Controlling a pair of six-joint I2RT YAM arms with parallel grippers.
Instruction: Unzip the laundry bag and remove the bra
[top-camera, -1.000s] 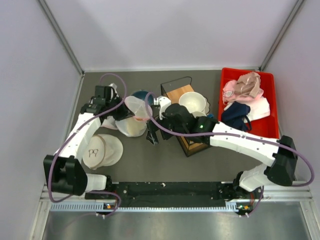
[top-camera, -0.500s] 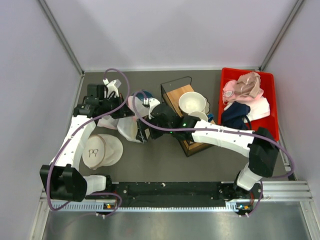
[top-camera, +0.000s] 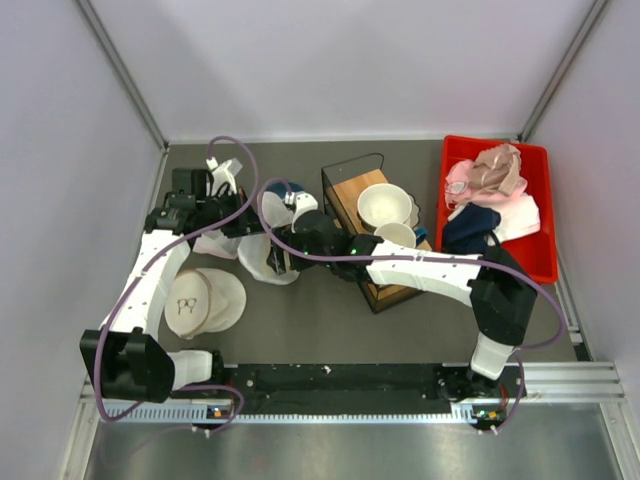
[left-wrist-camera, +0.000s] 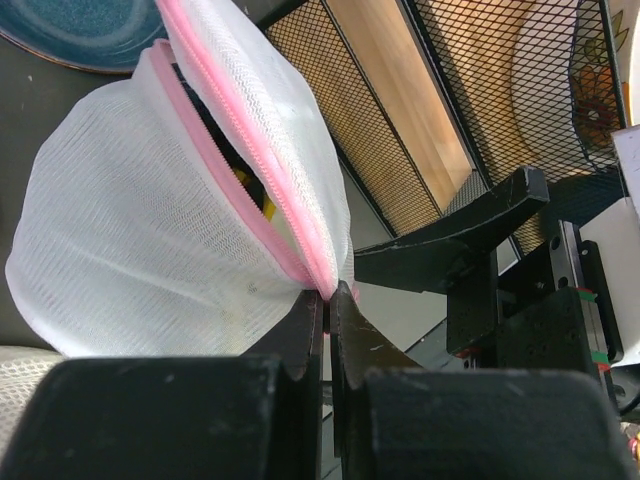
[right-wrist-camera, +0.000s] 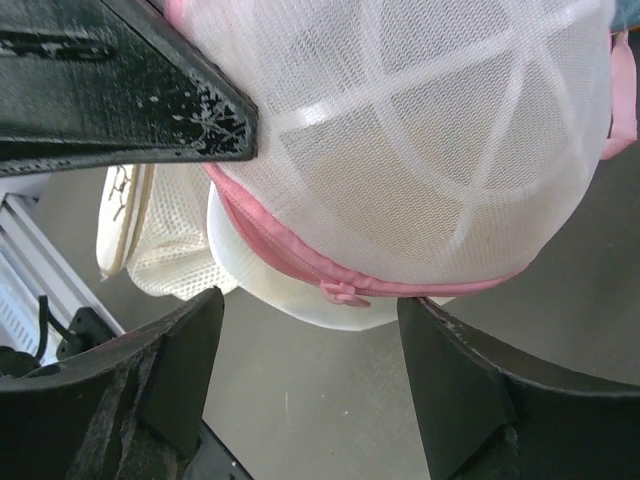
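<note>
Moved since a second ago: right arm has swung left, a little way and lower, beside the laundry bag (top-camera: 262, 258), with its jaws narrowing as it came.
Laundry bag: left of the table's (top-camera: 330, 320) middle, held up by its edge between my two arms; I cannot tell whether its belly rests on the table.
Bra: inside the bag; only a yellow sliver (left-wrist-camera: 267, 207) shows through a short parted stretch of zipper.
Pink trim (left-wrist-camera: 228, 165): runs over the dome and is the one firm line on the bag.
Zipper pull (right-wrist-camera: 345, 293): small pink tab low on the trim, facing the right wrist camera.
Left gripper (left-wrist-camera: 326, 296): clamped shut on the end of the trim.
Right gripper (right-wrist-camera: 310, 325): jaws apart, straddling the pull and touching nothing I can see.
Handling, my judgement: the mesh is light and limp and will bunch if I grab it. I'd pinch the tab flat and draw it along the trim, away from the left pinch, so the zipper stays taut. The bra looks soft with springy cups, and I'd take it by a cup edge because the straps may snag the teeth.
Around: flatter white bag (top-camera: 205, 300) just beside, blue plate (left-wrist-camera: 70, 30) behind, red bin (top-camera: 548, 205) well apart on the right.
</note>
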